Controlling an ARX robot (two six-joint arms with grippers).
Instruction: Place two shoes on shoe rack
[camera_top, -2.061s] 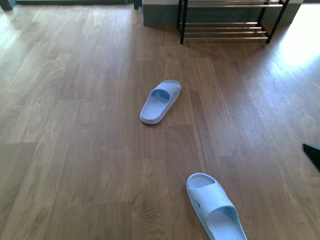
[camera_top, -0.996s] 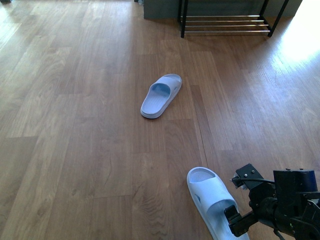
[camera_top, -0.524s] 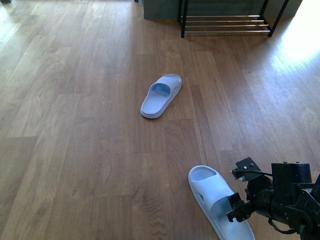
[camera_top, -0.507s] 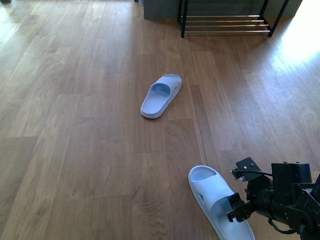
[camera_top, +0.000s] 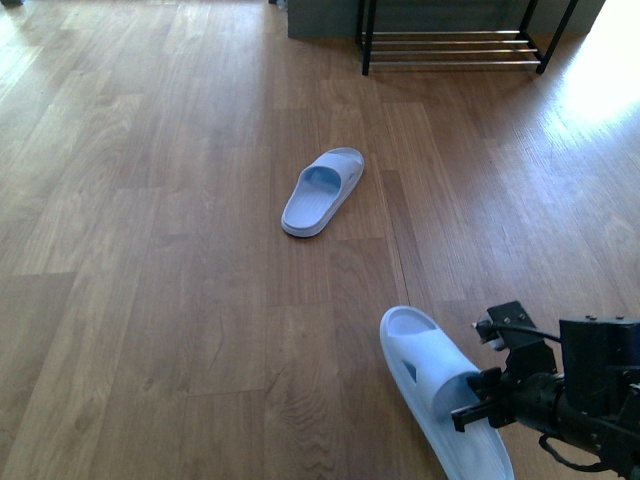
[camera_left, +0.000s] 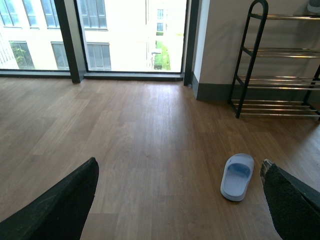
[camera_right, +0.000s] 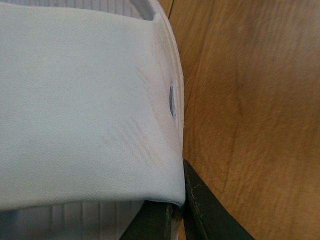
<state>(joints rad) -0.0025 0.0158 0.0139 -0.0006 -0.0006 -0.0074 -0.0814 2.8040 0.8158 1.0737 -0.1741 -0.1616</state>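
Observation:
Two pale blue foam slides are in view; a grey shoe shows in part on the rack's top shelf. One slide (camera_top: 322, 191) lies on the wooden floor at mid-room and shows in the left wrist view (camera_left: 237, 176). My right gripper (camera_top: 478, 400) is shut on the strap edge of the other slide (camera_top: 435, 380), whose toe end is tilted up off the floor; it fills the right wrist view (camera_right: 85, 105). My left gripper (camera_left: 180, 205) is open and empty above the floor, its dark fingers (camera_left: 60, 210) at the frame edges. The shoe rack (camera_top: 450, 45) stands at the far wall and also shows in the left wrist view (camera_left: 280, 65).
A wooden plank floor (camera_top: 150, 250) fills the room. A grey skirting board (camera_top: 320, 20) runs beside the rack. Large windows (camera_left: 125, 35) with dark frames line the far wall in the left wrist view.
My right arm came into view and closed on the near slide's strap. The slide's toe has risen off the floor and shifted slightly. The far slide has not moved.

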